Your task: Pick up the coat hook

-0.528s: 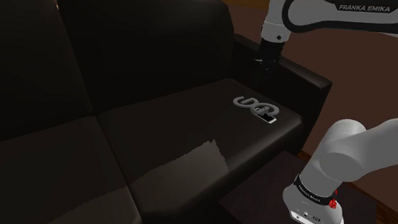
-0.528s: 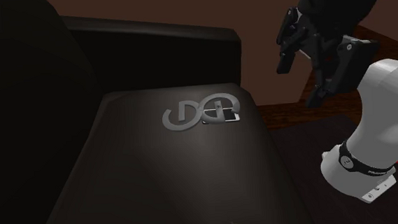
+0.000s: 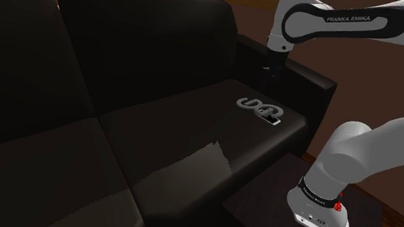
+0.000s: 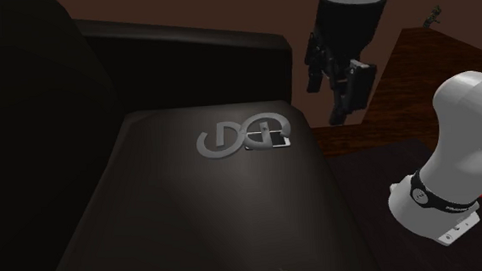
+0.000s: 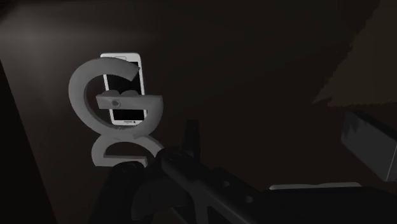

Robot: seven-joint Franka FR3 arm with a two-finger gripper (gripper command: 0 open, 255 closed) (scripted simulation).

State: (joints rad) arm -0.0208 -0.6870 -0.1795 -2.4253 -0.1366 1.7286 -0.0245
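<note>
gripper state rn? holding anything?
Gripper: open, holding nothing. It hangs above the sofa seat, and the coat hook lies on that seat, apart from the fingers.

Sofa (image 3: 156, 128) — dark, glossy, with two seat cushions, tall back cushions and a boxy armrest (image 3: 307, 76); a pale sheen lay on one seat's front. Wall (image 4: 224, 8) behind was plain brown. Floor (image 3: 397, 223) — reddish planks.

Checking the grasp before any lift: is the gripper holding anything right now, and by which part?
Nothing is held. The open gripper hangs in the air, apart from the coat hook, which lies on the seat cushion.
</note>
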